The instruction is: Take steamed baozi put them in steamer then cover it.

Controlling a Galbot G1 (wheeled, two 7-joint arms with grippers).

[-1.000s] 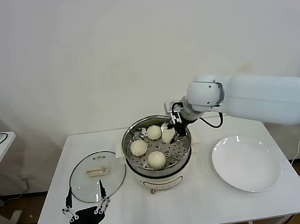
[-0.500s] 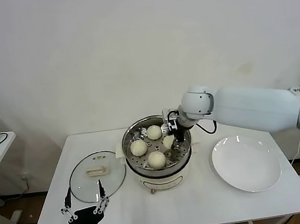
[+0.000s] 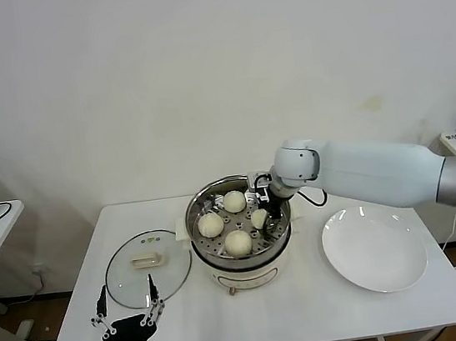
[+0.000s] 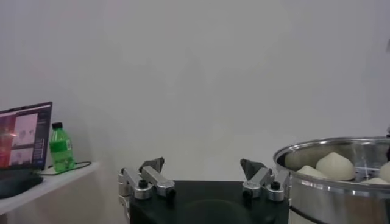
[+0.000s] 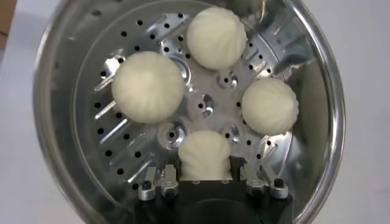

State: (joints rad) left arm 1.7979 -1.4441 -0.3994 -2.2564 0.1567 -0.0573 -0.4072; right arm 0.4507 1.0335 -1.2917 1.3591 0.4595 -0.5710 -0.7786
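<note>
The steel steamer (image 3: 195, 229) stands mid-table on its cream base. Three baozi (image 3: 234, 202) lie free on its perforated tray (image 5: 204, 103). My right gripper (image 3: 263, 214) reaches down inside the pot at its right side, shut on the fourth baozi (image 5: 205, 155), which sits at tray level between the fingers (image 5: 239, 167). The glass cover (image 3: 129, 284) with its cream handle lies flat on the table left of the steamer. My left gripper (image 3: 127, 312) is open and empty, parked at the table's front left, just before the cover. Its wrist view shows the steamer rim (image 4: 329, 182) beside it.
A flat white plate (image 3: 375, 249), with nothing on it, lies right of the steamer. A side table with a green bottle (image 4: 60, 149) stands at the far left. A white wall runs behind the table.
My right gripper has moved down and slightly left, bringing its baozi from above the rim down to the tray. The left arm has not moved.
</note>
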